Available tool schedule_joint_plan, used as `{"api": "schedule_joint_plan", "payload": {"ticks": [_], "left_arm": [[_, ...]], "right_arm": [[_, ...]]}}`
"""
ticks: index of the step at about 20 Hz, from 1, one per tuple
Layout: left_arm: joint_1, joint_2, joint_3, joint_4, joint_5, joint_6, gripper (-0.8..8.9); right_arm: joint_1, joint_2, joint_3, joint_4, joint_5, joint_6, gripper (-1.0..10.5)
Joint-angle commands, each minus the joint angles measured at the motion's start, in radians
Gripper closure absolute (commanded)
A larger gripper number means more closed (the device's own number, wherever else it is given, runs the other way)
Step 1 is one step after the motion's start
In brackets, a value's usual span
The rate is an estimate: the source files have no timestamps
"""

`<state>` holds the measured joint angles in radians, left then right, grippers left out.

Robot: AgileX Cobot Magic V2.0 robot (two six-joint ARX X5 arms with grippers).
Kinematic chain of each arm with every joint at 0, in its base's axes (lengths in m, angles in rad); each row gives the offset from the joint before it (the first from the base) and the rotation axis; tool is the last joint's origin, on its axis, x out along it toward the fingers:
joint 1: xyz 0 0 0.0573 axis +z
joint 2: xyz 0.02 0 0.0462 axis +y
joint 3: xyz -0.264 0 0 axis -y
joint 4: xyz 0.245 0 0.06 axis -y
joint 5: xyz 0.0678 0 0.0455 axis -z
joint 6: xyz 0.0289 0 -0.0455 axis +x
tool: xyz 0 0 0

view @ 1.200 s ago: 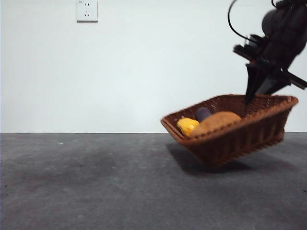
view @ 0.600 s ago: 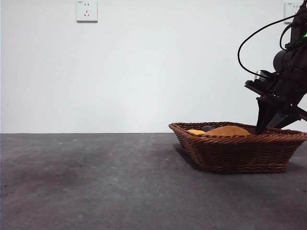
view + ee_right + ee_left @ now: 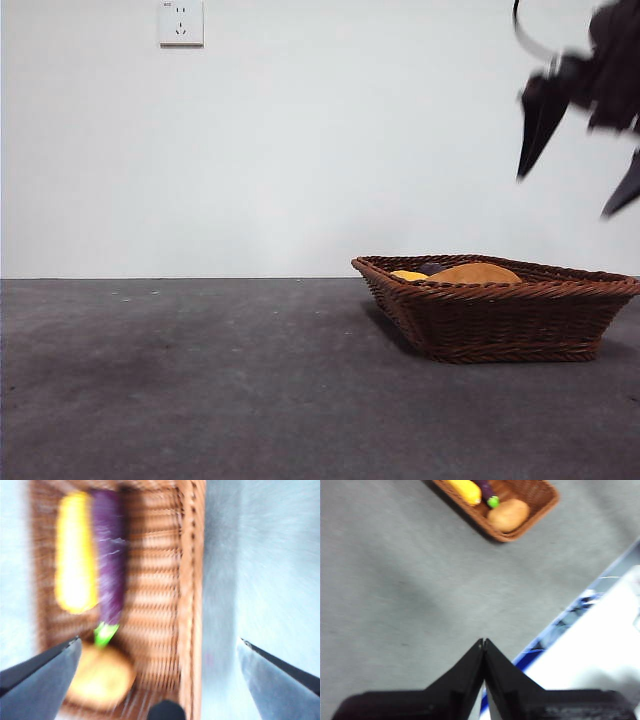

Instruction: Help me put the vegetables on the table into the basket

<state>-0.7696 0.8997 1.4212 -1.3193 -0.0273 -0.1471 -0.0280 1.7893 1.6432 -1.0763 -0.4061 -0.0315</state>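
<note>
Front view shows you the wicker basket sitting flat on the dark grey table, toward the right side of the picture, with the tan potato rising just above its braided rim and slivers of the yellow piece and the purple eggplant visible beside it. The right gripper hangs well above the basket at the upper right, blurred, touching nothing, its 2 black jaws spread wide. A white wall socket sits high on the wall at the left. In the right wrist view you look down between those parted jaws onto the basket: the yellow piece and the eggplant lie side by side lengthwise, the eggplant's green stem end next to the potato, which fills 1 end of the basket. All 3 vegetables are inside. This picture is heavily blurred, so finer detail cannot be told. In the left wrist view the left gripper has its jaws pressed together at the tips, holding nothing, over bare table and well apart from the basket, where you again see the potato, eggplant and yellow piece.
</note>
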Motion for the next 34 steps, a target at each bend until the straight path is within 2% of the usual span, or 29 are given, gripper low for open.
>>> {"api": "schedule_joint_plan", "payload": {"ticks": [1,3,5,7,8,10,15,17,22,29,34], "left_arm": [[-0.002,-0.004,-0.004,0.003,-0.025,0.077,8.17],[-0.002,-0.006,-0.004,0.003,-0.026,0.12,8.17],[-0.002,-0.005,-0.004,0.003,-0.026,0.147,8.17],[-0.002,-0.005,-0.004,0.003,-0.026,0.151,8.17],[-0.002,-0.005,-0.004,0.003,-0.026,0.149,8.17],[-0.002,-0.005,-0.004,0.003,-0.026,0.125,8.17],[-0.002,0.006,-0.004,0.005,-0.024,-0.031,8.17],[-0.002,0.019,-0.004,0.004,-0.018,-0.059,8.17],[-0.002,0.056,-0.004,0.005,-0.018,-0.058,8.17],[-0.002,0.161,-0.004,0.054,-0.018,-0.058,8.17],[0.014,0.209,-0.006,0.172,-0.026,-0.058,8.17]], "right_arm": [[0.006,-0.134,-0.004,-0.071,0.066,0.003,2.9],[0.023,-0.282,-0.004,-0.134,0.144,0.013,3.9],[0.035,-0.425,-0.004,-0.185,0.222,0.037,5.6],[0.048,-0.561,-0.004,-0.23,0.255,0.063,8.8],[0.051,-0.629,-0.004,-0.258,0.255,0.076,9.6],[0.051,-0.735,-0.005,-0.303,0.256,0.094,9.5],[0.05,-0.935,-0.006,-0.303,0.254,0.135,9.5],[0.05,-0.984,-0.006,-0.303,0.257,0.14,9.5],[0.05,-0.996,-0.006,-0.303,0.269,0.136,9.5],[0.05,-0.917,-0.006,-0.303,0.269,0.136,9.5],[0.05,-0.829,-0.006,-0.303,0.269,0.136,9.5]]}}
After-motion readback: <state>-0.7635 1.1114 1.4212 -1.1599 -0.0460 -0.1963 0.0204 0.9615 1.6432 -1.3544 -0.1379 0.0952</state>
